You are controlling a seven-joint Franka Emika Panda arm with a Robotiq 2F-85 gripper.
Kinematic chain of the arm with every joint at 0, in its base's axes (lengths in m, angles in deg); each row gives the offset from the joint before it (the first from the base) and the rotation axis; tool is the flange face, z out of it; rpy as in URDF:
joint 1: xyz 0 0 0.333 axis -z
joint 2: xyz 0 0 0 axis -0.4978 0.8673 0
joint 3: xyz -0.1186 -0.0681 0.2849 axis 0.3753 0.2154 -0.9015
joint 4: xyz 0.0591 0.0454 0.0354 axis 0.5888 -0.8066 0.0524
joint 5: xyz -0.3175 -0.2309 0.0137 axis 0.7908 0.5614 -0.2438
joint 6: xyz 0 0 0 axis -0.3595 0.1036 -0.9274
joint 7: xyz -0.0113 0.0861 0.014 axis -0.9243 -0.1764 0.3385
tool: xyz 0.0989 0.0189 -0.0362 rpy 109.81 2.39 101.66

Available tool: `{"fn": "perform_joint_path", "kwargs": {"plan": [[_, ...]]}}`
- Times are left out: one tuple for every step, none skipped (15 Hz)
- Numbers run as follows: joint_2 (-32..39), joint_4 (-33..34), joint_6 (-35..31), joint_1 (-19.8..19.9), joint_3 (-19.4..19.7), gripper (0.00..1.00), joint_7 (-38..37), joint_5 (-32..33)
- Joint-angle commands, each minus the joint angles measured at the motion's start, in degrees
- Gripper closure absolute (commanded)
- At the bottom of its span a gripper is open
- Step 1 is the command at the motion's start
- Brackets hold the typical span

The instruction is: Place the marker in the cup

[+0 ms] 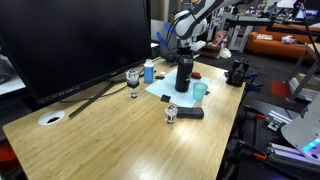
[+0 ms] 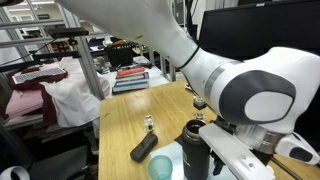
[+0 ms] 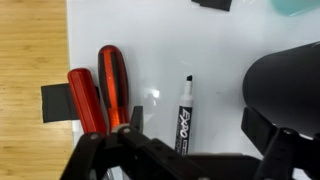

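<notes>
Marker (image 3: 184, 115) on paper (image 3: 220, 60) | red screwdrivers (image 3: 100, 90) beside | blk bottle (image 2: 195, 155) nr | gripper (image 3: 190, 160) spread

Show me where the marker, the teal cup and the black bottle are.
marker (image 3: 184, 115): wrist view, middle of its barrel.
teal cup (image 1: 200, 92): in an exterior view, on its side wall.
black bottle (image 2: 195, 155): in an exterior view, on its body below the rim.
</notes>
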Motion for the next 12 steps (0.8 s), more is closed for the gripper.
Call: {"fn": "perform_joint_path", "kwargs": {"plan": [[0.6,0.2,-0.4,0.5,-0.6,0.00,-0.4,0.3],[1.0,0.1,-1.1,0.5,-0.6,0.00,-0.4,0.5],[1.6,0.3,-1.8,0.6,-0.7,0.00,-0.3,0.3],[2.3,0.3,-3.3,0.8,-0.8,0.00,-0.4,-0.2],[2.9,0.3,-5.0,1.0,-1.0,0.00,-0.4,-0.6],[3.4,0.4,-6.1,1.2,-1.1,0.00,-0.5,-1.0],[4.0,0.6,-7.4,1.3,-1.2,0.00,-0.6,-1.3],[4.5,0.7,-8.2,1.3,-1.2,0.00,-0.7,-1.5],[4.9,0.7,-9.0,1.0,-0.9,0.00,-1.2,-1.0],[5.2,0.7,-9.7,0.8,-0.8,0.00,-1.3,-0.8],[5.3,0.7,-10.2,0.8,-0.8,0.00,-1.3,-0.8],[5.4,0.7,-10.7,0.8,-0.9,0.00,-1.4,-0.8]]}}
